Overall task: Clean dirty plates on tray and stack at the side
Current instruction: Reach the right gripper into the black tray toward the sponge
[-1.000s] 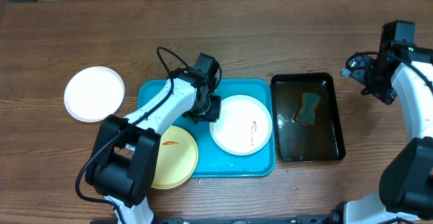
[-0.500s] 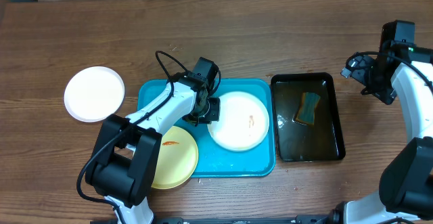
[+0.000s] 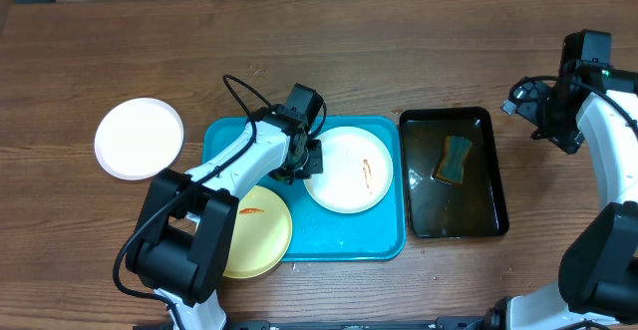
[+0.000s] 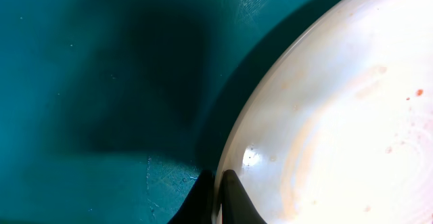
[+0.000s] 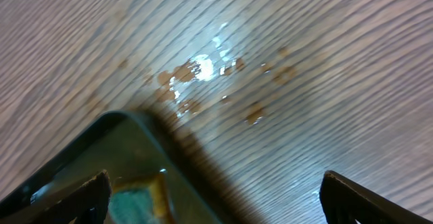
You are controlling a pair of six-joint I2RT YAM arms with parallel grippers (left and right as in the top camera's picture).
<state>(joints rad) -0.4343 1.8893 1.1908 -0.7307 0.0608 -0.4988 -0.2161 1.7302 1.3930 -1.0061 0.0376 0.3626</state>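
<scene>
We record: left gripper (image 3: 311, 159) clamped on the left rim of the smeared round white plate (image 3: 349, 168), which sits on the turquoise rectangular plastic tray (image 3: 349, 242), likely to position it for washing. Right gripper (image 5: 215, 190) spread wide, empty, hovering by the far-right corner of the black rectangular water basin (image 3: 488, 220).

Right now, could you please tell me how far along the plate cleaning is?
One spotless round white plate already sits beside the turquoise plastic tray. The left jaws are shut on the rim of the orange-smeared white plate in the tray. The smeared pale yellow plate is untouched.
</scene>
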